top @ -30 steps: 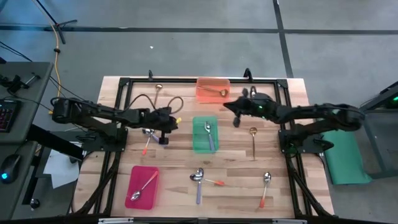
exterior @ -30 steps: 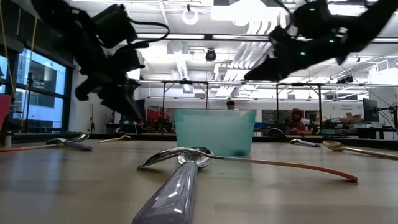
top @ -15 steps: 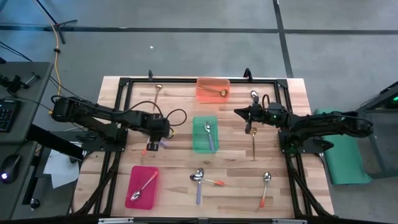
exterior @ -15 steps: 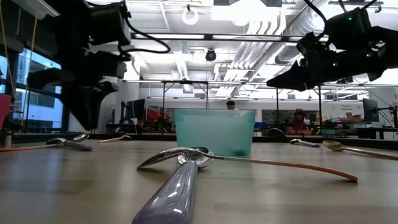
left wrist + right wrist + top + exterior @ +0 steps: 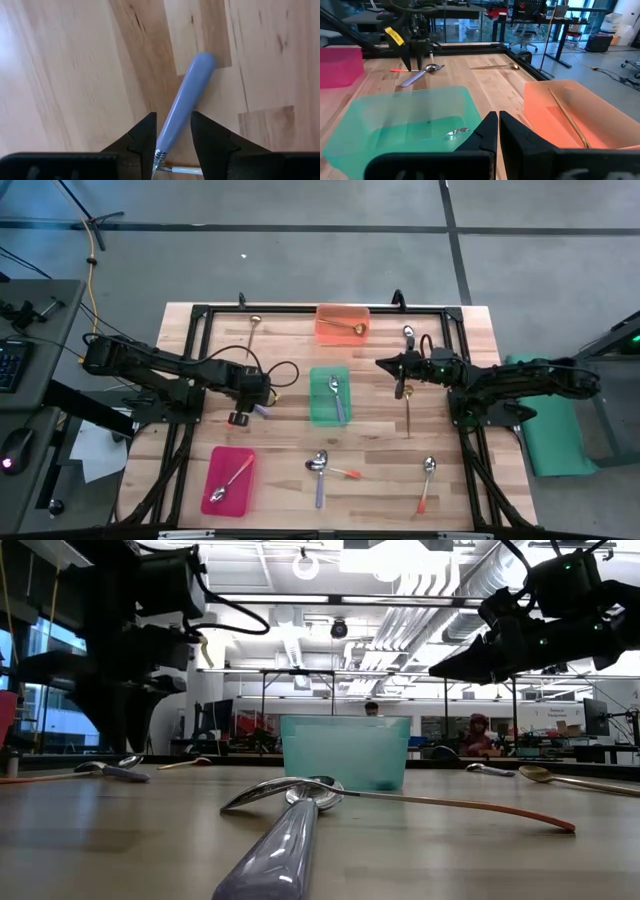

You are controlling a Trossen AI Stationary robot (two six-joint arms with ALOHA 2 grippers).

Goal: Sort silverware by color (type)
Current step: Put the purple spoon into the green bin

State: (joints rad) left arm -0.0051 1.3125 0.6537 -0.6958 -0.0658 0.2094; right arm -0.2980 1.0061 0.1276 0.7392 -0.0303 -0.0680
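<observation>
Since a second ago the left pincer (image 5: 172,137) has moved sideways from beside the green tray (image 5: 330,396), still above the worktop (image 5: 65,75), and spread its fingers, which now straddle the purple-blue spoon (image 5: 182,102) without touching it, while the right pincer (image 5: 383,363), shut and empty, has drawn back to hover near the gold spoon (image 5: 407,402). To grip well, it should probably sink lower and close squarely across the smooth, rounded, glossy handle near its metal collar, since such a slick tapered shaft could squirt sideways on the pale, grained wood.
</observation>
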